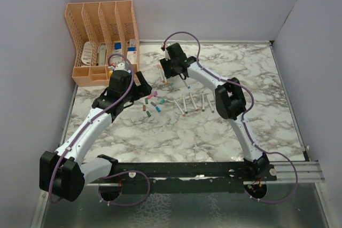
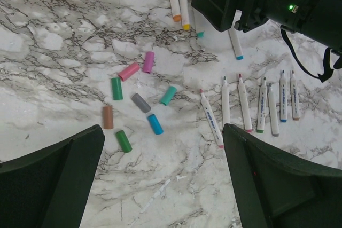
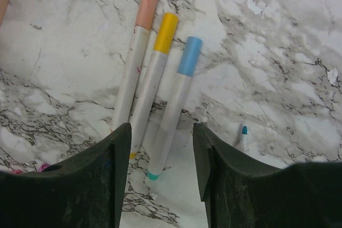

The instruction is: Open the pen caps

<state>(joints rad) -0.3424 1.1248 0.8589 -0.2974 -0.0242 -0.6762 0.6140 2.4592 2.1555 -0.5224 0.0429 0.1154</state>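
Several loose pen caps in pink, green, grey, teal, blue and brown lie scattered on the marble table; from above the caps form a small cluster. My left gripper hovers near them, open wide with nothing between its fingers. Three capped pens lie side by side, with a peach cap, a yellow cap and a blue cap. My right gripper is open, its jaws on either side of the blue-capped pen's teal end without touching it.
A row of uncapped white pens lies right of the loose caps. One uncapped blue-tipped pen lies just right of my right fingers. A peach desk organizer stands at the back left. Grey walls enclose the table.
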